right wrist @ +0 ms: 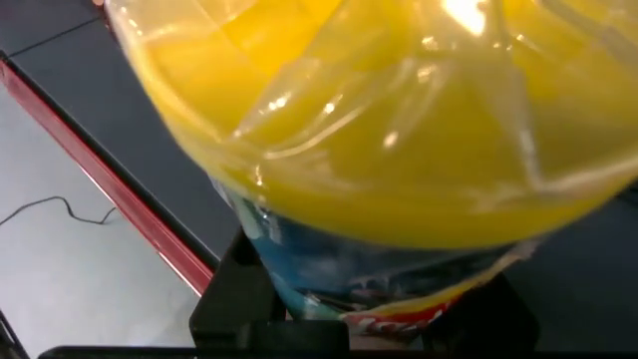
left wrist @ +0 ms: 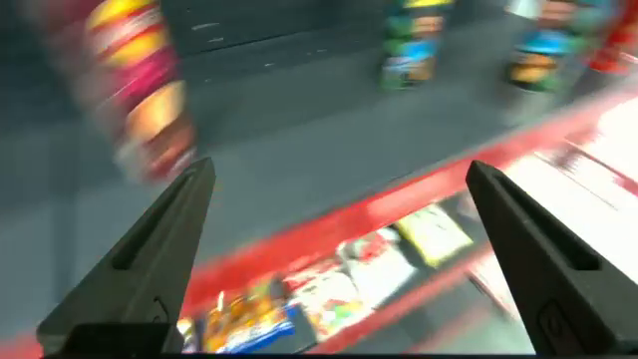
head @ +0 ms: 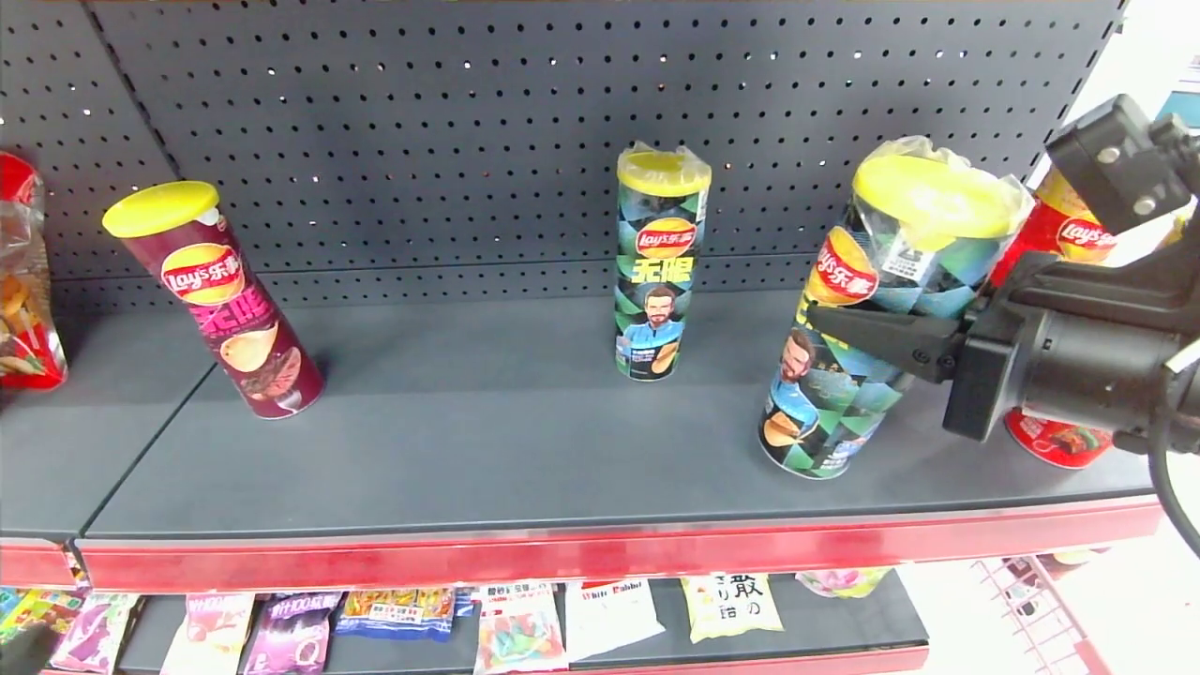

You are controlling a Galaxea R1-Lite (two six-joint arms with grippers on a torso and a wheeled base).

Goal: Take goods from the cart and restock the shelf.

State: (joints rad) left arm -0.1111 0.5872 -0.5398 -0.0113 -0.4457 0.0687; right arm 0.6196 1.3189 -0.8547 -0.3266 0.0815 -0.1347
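Observation:
My right gripper is shut on a green-and-blue chip can with a yellow lid under loose plastic wrap. The can leans to the right, its base at or just above the grey shelf board near the right end. In the right wrist view its lid sits close up, with the gripper clamped around the body below. A matching can stands upright mid-shelf. Far left stands a maroon can. My left gripper hangs open and holds nothing, in front of the shelf's red edge.
A red can stands just to the right of the held can. Red snack bags sit at the shelf's far left. A pegboard wall backs the shelf. Packets line the lower shelf. A red wire frame is at the lower right.

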